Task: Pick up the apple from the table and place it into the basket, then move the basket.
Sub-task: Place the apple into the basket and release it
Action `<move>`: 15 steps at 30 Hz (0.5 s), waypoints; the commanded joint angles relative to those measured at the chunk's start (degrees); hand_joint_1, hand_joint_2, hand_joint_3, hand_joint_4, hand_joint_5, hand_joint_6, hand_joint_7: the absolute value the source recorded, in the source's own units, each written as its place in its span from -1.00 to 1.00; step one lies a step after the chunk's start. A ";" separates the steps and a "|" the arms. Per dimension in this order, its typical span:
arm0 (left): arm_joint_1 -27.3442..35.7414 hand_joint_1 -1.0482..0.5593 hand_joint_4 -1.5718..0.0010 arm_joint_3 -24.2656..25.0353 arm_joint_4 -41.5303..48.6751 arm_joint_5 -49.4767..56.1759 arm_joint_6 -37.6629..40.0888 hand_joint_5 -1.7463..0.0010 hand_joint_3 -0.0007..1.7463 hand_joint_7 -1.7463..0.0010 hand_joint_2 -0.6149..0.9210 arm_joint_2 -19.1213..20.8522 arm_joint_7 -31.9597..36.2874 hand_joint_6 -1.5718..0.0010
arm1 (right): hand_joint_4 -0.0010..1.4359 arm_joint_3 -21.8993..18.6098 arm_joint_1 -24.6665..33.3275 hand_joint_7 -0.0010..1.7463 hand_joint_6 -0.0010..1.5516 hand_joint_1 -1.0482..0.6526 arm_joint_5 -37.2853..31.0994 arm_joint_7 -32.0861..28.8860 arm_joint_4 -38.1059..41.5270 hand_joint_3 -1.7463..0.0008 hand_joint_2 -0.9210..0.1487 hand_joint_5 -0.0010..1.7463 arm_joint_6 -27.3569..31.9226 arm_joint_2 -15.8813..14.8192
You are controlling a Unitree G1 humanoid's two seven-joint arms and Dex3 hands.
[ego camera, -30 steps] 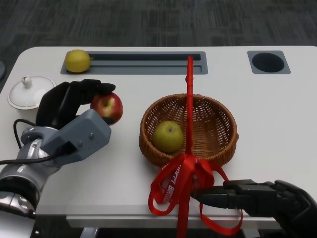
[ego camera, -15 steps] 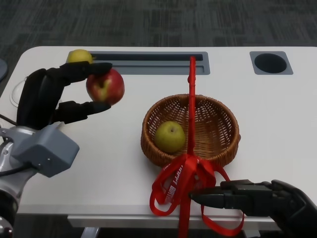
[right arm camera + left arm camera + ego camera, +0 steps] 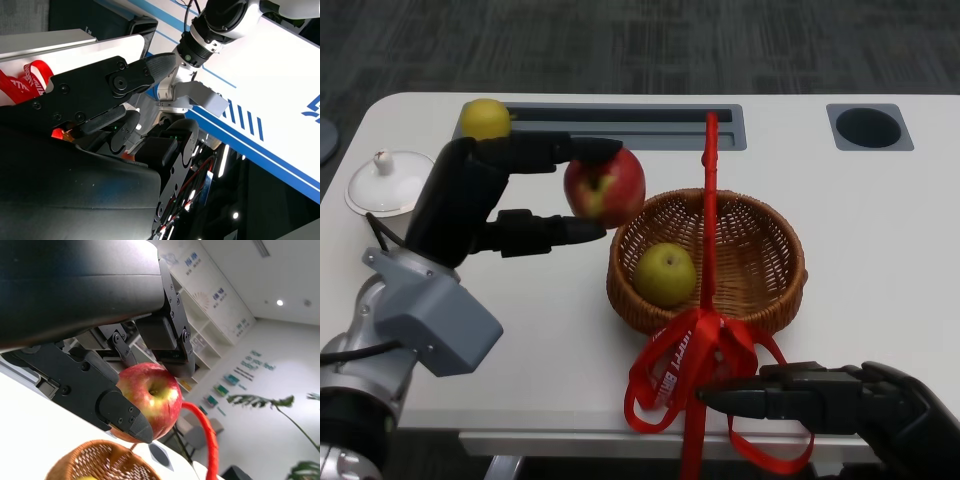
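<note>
A: Item one, risk. What could go wrong from here?

B: The apple (image 3: 606,187) is held only between fingertips, one on top and one below, well above the desk (image 3: 880,230). A light pinch on a round, smooth fruit could let it roll out. It hangs at the basket's (image 3: 760,262) 10 o'clock rim, so an early release would likely strike the rim and bounce onto the desk. The red handle (image 3: 708,215) stands upright across the middle of the basket, and a careless sweep to 3 o'clock could knock it.

A: Anything already inside?

B: One green fruit (image 3: 666,273), lying in the 9 o'clock half of the basket. A dropped apple may land on it and jump.

A: Item two, apple against the left robot hand (image 3: 485,205).

B: The apple sits at the fingertips, at 3 o'clock of the palm. The left wrist view shows it clamped between the pads, stem end facing the camera, with the wicker rim below it.

A: State of the hands?

B: Left robot hand: gripping the apple. Right robot hand (image 3: 820,398): at the basket's 6 o'clock, by the desk's near edge, fingers stretched toward the red ribbon bow (image 3: 695,365). Whether it pinches the ribbon, I cannot tell.

A: Other stock?

B: A yellow fruit (image 3: 485,118) and a white lidded pot (image 3: 387,180), both well apart from the basket.
</note>
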 commanded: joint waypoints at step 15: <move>1.22 0.29 -0.75 -2.76 -3.78 0.06 4.68 0.97 -0.99 0.99 0.77 -4.91 -7.74 -0.50 | 0.21 -0.66 0.48 -1.00 -0.01 -0.30 -1.99 -1.24 -1.25 1.00 -0.85 -1.00 0.75 0.82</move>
